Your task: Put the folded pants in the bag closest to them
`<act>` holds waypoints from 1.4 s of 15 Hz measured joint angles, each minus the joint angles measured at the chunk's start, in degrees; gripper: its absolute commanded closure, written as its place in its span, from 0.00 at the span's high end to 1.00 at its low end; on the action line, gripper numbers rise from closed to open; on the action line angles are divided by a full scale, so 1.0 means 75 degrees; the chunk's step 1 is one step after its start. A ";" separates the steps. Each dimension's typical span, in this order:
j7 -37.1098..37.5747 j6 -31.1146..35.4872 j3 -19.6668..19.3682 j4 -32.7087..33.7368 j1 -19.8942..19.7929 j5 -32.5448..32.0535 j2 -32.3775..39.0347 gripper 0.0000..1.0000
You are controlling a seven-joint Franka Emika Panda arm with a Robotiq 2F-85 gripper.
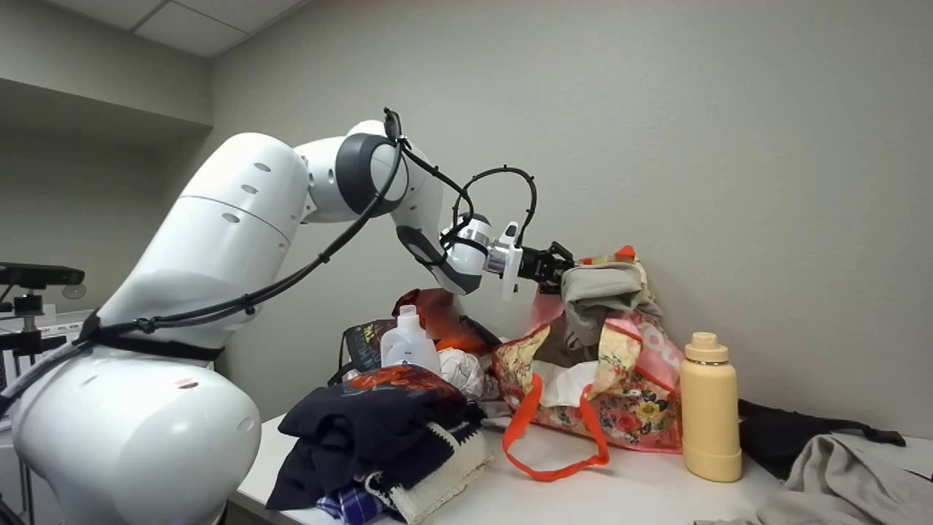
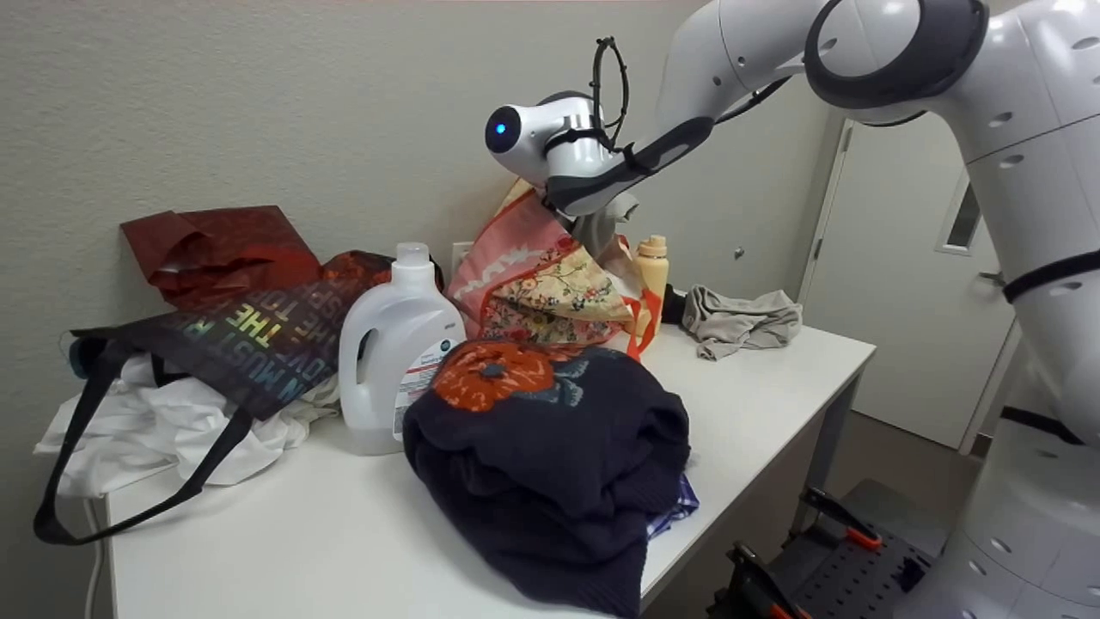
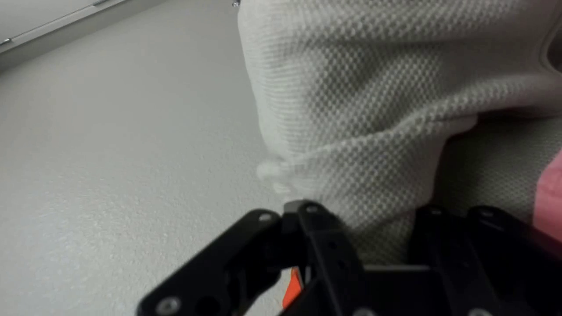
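Observation:
The folded pants are grey-green knit cloth [image 1: 601,284], bunched at the top of the floral bag [image 1: 641,415] with their lower part hanging down into its opening. They also show in an exterior view [image 2: 597,228], partly behind the wrist. My gripper [image 1: 567,271] points level at the bag's raised side. In the wrist view its fingers [image 3: 371,215] stand part-way apart with the cloth [image 3: 360,96] filling the gap, so it looks shut on the pants. The lower finger is partly sunk in cloth. The floral bag also shows in an exterior view [image 2: 550,292]; its inside is mostly hidden.
A yellow bottle [image 1: 708,408] stands right beside the floral bag, whose orange handle [image 1: 557,474] lies on the table. A clear jug [image 2: 400,352], a dark sweater pile [image 2: 550,456] and a black lettered bag [image 2: 266,327] stand nearby. Beige cloth [image 2: 743,318] lies farther along.

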 measured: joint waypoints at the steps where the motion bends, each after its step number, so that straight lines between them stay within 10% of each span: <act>1: -0.0002 0.0046 0.0060 0.0000 -0.0002 0.0184 -0.0019 0.30; 7: -0.0015 0.0054 0.0069 -0.0002 0.0005 0.0239 0.0060 0.30; 8: -0.0015 0.0054 0.0068 -0.0002 0.0005 0.0239 0.0061 0.08; 21: -0.0029 -0.0776 0.0139 0.1119 0.0611 -0.0592 0.1223 0.08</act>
